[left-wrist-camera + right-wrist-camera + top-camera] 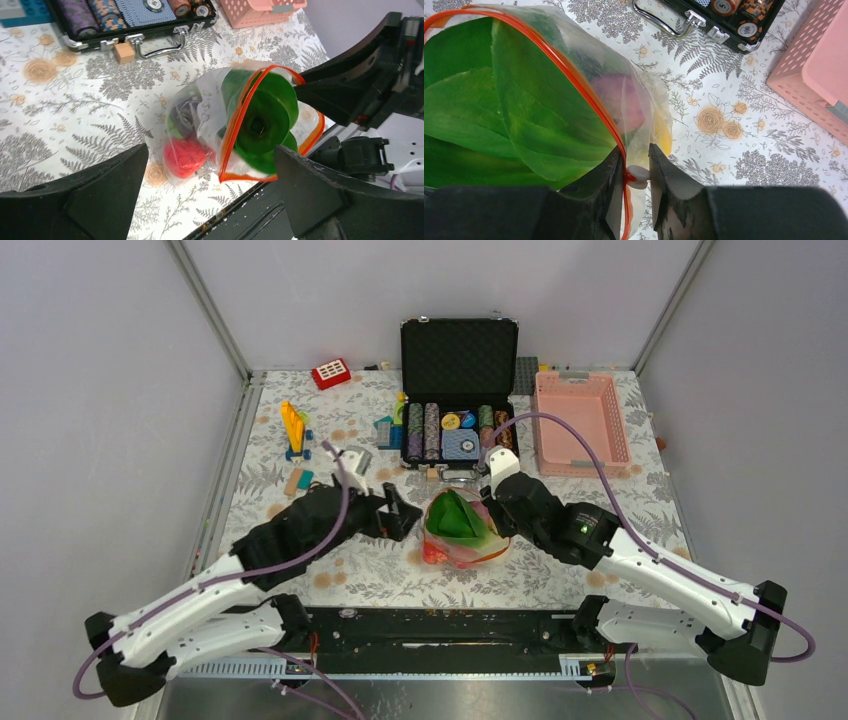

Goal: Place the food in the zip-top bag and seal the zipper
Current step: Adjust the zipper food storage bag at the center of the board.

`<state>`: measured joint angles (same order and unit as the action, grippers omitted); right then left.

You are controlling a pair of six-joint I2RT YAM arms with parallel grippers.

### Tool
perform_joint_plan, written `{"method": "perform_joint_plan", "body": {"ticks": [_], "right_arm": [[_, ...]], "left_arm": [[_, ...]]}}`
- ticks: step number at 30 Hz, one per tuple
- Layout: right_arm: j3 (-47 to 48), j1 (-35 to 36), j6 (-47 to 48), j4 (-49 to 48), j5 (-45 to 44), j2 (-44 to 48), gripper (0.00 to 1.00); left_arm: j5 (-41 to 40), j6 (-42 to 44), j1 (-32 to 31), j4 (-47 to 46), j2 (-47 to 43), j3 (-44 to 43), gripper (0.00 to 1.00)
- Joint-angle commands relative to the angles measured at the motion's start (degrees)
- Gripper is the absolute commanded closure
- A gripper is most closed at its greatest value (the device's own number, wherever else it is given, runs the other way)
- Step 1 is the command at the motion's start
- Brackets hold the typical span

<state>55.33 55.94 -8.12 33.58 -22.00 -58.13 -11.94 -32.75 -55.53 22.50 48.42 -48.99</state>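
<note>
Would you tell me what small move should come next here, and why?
Probably the open left end effector should close on the rim of the zip-top bag to steady it. The right end effector pinches the white slider on the zipper, the mouth gapes, and an unbraced pull would likely drag the bag.

A fern-and-rose patterned tablecloth (370,405) covers the table. At the far middle a black case (459,355) stands open, lid upright, with rows of poker chips (432,430) in its tray. A pink mesh basket (541,425) lies just to its right. A small wooden cube (123,52) sits by the case's handle. To the left are blue blocks (388,430), a yellow block toy (293,428) and, farther back, a red block (331,373).
</note>
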Motion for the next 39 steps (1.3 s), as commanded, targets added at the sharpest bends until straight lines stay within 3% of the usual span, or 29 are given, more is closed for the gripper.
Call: {"method": "perform_joint_plan", "body": {"ticks": [1,7,17,25,39], "right_arm": [[2.2,0.3,-4.2,-0.3,-1.9,0.5,0.90],[2.0,0.3,-5.5,0.2,-1.8,1.3,0.90],[0.7,0.3,-7.6,0.3,-0.9,3.5,0.90],[0.0,0.4,-7.9,0.2,-1.0,4.5,0.90],[-1.6,0.4,-8.6,-1.6,1.0,6.6,0.90]], "left_arm": [[-4.6,-4.4,0.2,3.9,-9.4,5.0,0.01],[-1.4,-11.6,0.2,2.9,-13.8,14.2,0.01],[10.4,-16.7,0.2,-16.0,-2.9,17.6,0.16],[9.5,-17.4,0.1,-17.7,-3.2,18.8,0.19],[7.6,-16.0,0.2,-22.3,7.1,14.9,0.43]]}}
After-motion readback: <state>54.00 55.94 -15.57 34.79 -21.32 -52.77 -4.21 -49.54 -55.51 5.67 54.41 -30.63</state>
